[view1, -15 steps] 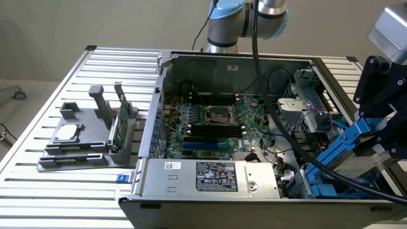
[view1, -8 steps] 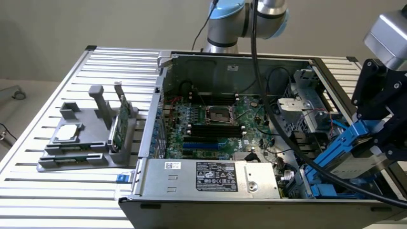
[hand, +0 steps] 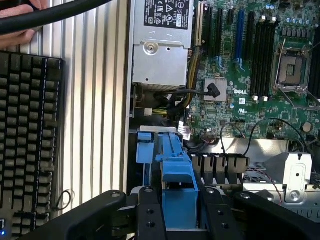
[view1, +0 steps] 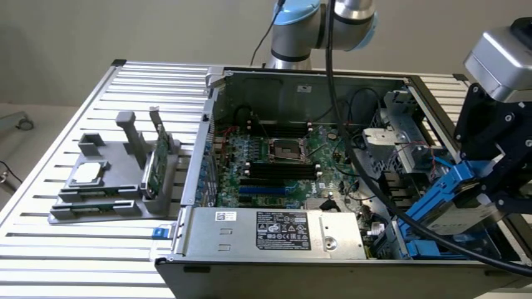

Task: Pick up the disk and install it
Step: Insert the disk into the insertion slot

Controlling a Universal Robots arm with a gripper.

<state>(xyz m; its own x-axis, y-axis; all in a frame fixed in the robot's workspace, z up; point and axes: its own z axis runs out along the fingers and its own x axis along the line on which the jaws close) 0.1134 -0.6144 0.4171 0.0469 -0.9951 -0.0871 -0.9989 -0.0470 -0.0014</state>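
Claw (view1: 490, 187) (hand: 182, 217): clenched on the disk (view1: 457, 215), with black fingers (hand: 150, 215) pressing its blue side rails from both sides.

Disk: held tilted over the case (view1: 202, 174) at the exterior view's right, just above the blue brackets (view1: 420, 246) in the drive bay. The exterior view shows its silver body. The wrist view shows the blue rail end between the fingers.

Power supply (view1: 275, 230): black label, print too small to read.

Main board (view1: 283, 162): "DELL" legible in white in the wrist view.

Keyboard (hand: 30, 140): black, on the slatted table (view1: 50, 249) beside the case, seen in the wrist view. The fingertips of a person's hand (hand: 17, 22) lie beyond it, by a thick black cable (hand: 65, 12).

Grey stand (view1: 108, 193): at the exterior view's left, carrying an upright green card (view1: 154, 165) and a flat silver chip (view1: 87, 174).
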